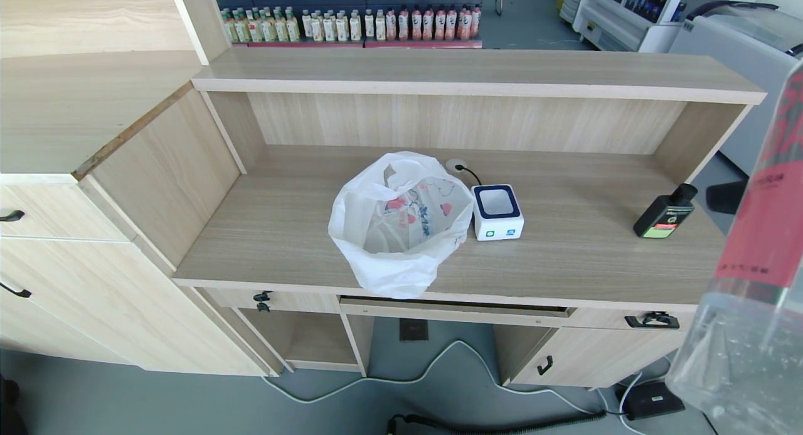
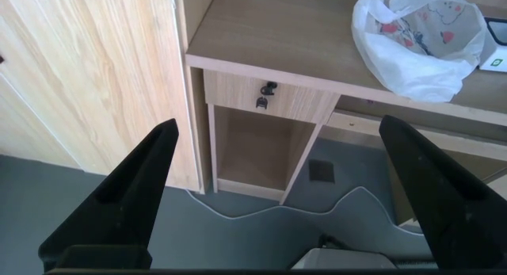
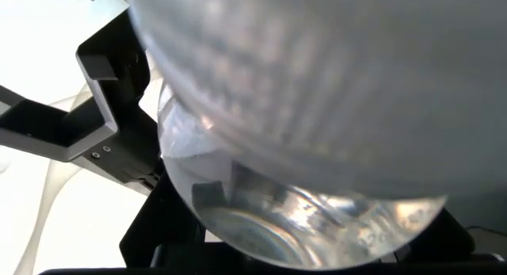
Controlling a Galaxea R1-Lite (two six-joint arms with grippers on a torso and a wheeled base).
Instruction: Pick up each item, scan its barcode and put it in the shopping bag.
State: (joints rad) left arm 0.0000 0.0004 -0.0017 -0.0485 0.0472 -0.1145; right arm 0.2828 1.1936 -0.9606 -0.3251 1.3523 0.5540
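A clear plastic bottle (image 1: 753,265) with a red label hangs close to the head camera at the far right, off the counter's right end. In the right wrist view its ribbed base (image 3: 301,108) sits between the black fingers of my right gripper (image 3: 305,243), which is shut on it. The white shopping bag (image 1: 401,221) stands open at the middle of the counter (image 1: 564,253). Right beside it is the white scanner box (image 1: 497,212). A dark bottle (image 1: 666,212) lies at the counter's right. My left gripper (image 2: 279,128) is open and empty, low in front of the counter's left part, with the bag (image 2: 420,37) beyond it.
An upper shelf (image 1: 477,71) overhangs the back of the counter, and a tall cabinet (image 1: 94,108) walls off its left side. A keyed drawer (image 2: 268,95) sits below the counter's front edge. Cables (image 1: 439,359) and a power brick (image 1: 652,400) lie on the floor.
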